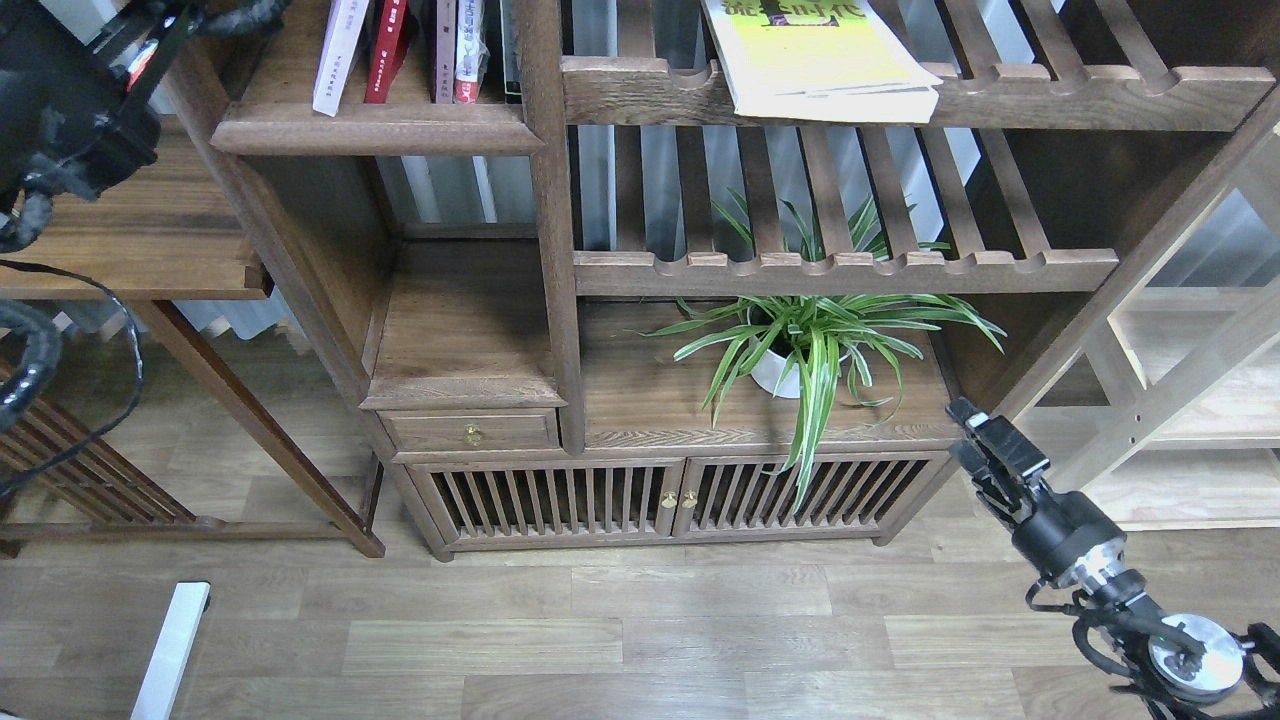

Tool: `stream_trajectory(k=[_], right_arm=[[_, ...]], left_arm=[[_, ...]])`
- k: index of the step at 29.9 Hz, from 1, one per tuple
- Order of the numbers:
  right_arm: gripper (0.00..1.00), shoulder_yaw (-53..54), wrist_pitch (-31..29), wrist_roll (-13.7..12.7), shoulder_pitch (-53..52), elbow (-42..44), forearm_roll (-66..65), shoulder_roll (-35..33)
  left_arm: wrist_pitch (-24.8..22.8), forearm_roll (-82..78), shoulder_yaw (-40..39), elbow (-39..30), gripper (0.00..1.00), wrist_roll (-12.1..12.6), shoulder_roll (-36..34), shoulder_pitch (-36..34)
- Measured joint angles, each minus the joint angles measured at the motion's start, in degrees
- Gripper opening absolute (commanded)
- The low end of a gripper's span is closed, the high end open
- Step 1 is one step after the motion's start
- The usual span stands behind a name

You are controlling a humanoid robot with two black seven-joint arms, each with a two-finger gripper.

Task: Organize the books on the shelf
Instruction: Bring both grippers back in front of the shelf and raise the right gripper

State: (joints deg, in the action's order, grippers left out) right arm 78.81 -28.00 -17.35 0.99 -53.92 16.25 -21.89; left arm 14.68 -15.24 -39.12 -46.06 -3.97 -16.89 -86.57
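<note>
The shelf [375,128] is the dark board with a rounded front edge at the upper left. A white-lavender book [335,50] stands on it, leaning right. A red book [390,45] is beside it, then three more upright spines [458,50]. The large yellow-green book [820,60] lies flat on the slatted rack [1000,95] at the upper right, overhanging its front rail. My left arm [60,100] fills the top left corner and its gripper is beyond the frame edge. My right gripper [962,432] hangs low right by the cabinet corner, open and empty.
A potted spider plant [800,350] stands on the cabinet top under the lower slatted rack [850,270]. A small drawer [470,432] and slatted doors [680,495] sit below. A brown side table [140,250] is at left, with pale shelving [1190,400] at right.
</note>
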Motion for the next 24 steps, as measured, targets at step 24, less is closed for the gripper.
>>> stream_trajectory(k=[24], right_arm=[[0.99, 7.7, 0.0, 0.1, -6.0, -3.3, 1.0, -0.4]], left_arm=[[-42.5, 20.5, -7.9, -1.0, 0.99, -7.8, -1.5, 11.6]])
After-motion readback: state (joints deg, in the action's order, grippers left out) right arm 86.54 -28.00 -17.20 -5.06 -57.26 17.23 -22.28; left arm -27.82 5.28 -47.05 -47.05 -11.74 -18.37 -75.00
